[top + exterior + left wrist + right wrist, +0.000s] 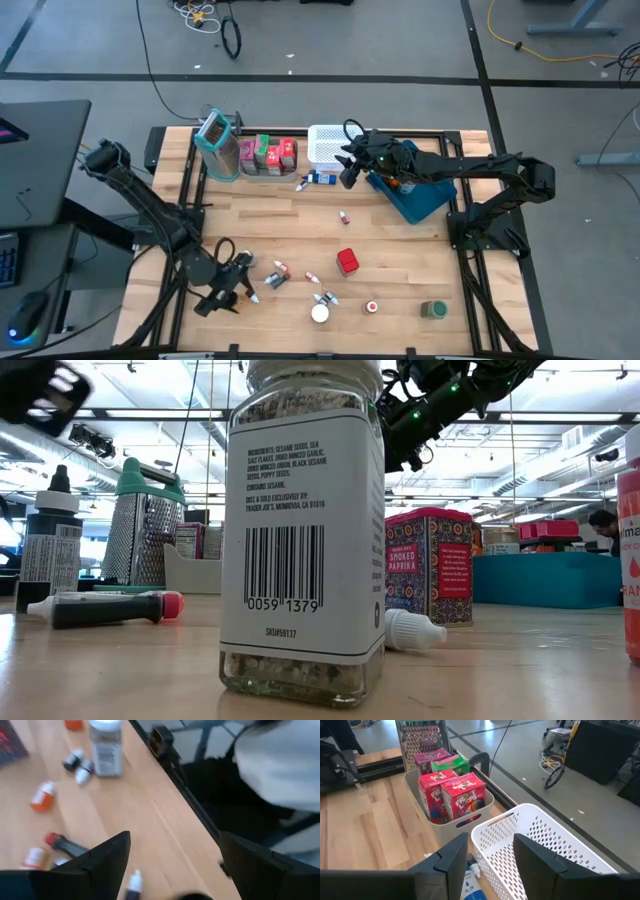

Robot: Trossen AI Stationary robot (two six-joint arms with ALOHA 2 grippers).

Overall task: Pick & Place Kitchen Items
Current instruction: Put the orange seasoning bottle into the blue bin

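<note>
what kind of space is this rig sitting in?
Likely a robotics lab or workshop: bare grey concrete floor with loose cables, a black-framed wooden worktable, open ceiling with strip lights, and a dark desk with a mouse.

grey concrete floor (330,40) around the wooden surface (400,250), crossed by dark seams. loose black cable (232,38) and yellow cable (540,30) on the floor. dark desk (40,160) beside the surface, with a keyboard (8,260) and mouse (25,318). open ceiling with strip lights (150,412) and trusses, seen low.
</note>
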